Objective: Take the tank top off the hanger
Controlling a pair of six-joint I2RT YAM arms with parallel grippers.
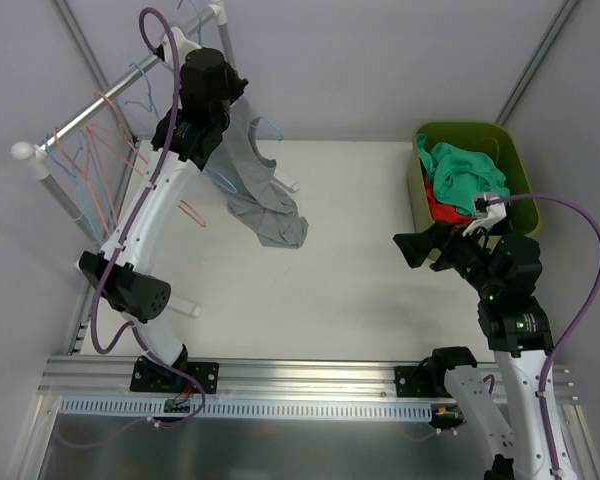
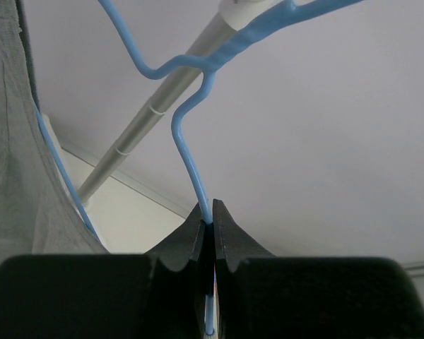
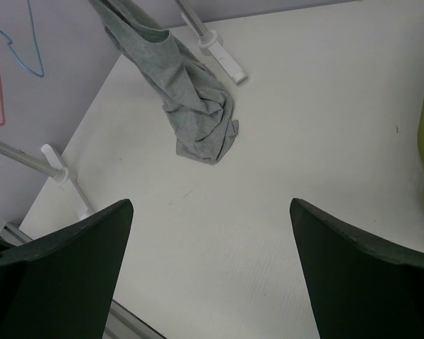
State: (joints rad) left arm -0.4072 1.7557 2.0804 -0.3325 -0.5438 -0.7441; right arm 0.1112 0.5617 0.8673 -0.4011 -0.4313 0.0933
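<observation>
The white desk (image 1: 360,270), enclosed by pale walls, carries a clothes rail (image 2: 152,113) at its far left corner and a green bin (image 1: 515,160) of loose garments at its far right. Note that the left pincer (image 2: 213,215) is raised beside the rail with its jaws closed flat on one blue wire of the hanger (image 2: 240,48), just below the twisted neck. This grip is judged to serve as an anchor: it fixes the hanger so that it cannot swing or rotate when the fabric is drawn off. You cannot tell from these views whether the hook rests on the rail. The grey tank top (image 1: 270,215) is on the hanger, draped down beside the left arm, with its lower part bunched on the desk near the foot of the rail. Because the hem lies on the desk rather than hanging free, part of the garment's weight is off the hanger, and the slack cloth presents a low, reachable target. The right pincer (image 3: 210,212) hovers over the open middle of the desk, well apart from the garment, with its jaws spread wide and nothing between them. Its camera faces the bunched cloth, which suggests it is positioned for an approach. Expect the next step to call for a grasp on the fabric and a pull away from the held wire. Be aware that the spare hangers (image 1: 85,165) farther along the rail sit close to the working area.
</observation>
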